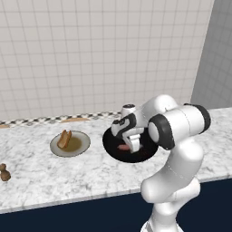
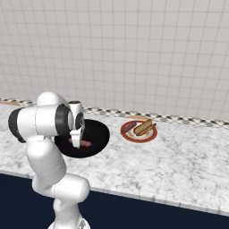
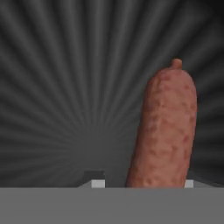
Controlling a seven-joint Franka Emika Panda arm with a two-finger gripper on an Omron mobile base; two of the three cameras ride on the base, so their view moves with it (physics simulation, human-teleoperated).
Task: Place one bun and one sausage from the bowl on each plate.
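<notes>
Gripper [image 1: 134,146] low in black bowl [image 1: 113,147], fingers straddling sausage [image 3: 164,131], grip unclear; bun-and-sausage plate [image 2: 127,134] right of bowl.

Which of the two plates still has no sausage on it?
The beige plate, left of the black bowl: it holds only a bun. The red-rimmed plate already carries bun and sausage.

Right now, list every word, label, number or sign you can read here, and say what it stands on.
None can be read: the bowl, the beige plate, the red-rimmed plate, the sausage, the counter and the wall tiles carry no print.
</notes>
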